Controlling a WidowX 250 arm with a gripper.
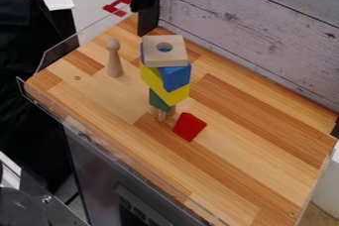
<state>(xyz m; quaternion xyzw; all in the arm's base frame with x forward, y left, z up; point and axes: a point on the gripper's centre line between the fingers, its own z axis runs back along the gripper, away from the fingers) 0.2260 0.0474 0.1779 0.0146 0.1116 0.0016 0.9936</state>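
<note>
Here's the tower, on the bench, and my tool is up past its top, toward the upper left of the view, well apart from it. So from my tool the tower lies down and to the right, its long axis upright, and mine is the one arm here. My pose: I come in at the top edge, both fingers hanging downward, spread apart with nothing clamped between them. Now down the tower: a pale wooden square block caps it, round hole facing up; under that a blue block, then a yellow block with its corners swung out of line with the ones above, then a green block, and short wooden pegs at the foot. Left of the tower and farther back, a wooden peg figure stands alone, round head up, long axis upright too, and it is also below my fingers in the view. Just beside the tower's foot, on the lower right, sits a red block, resting on the wood. And behind the tower, off to the right, runs a weathered board wall.
</note>
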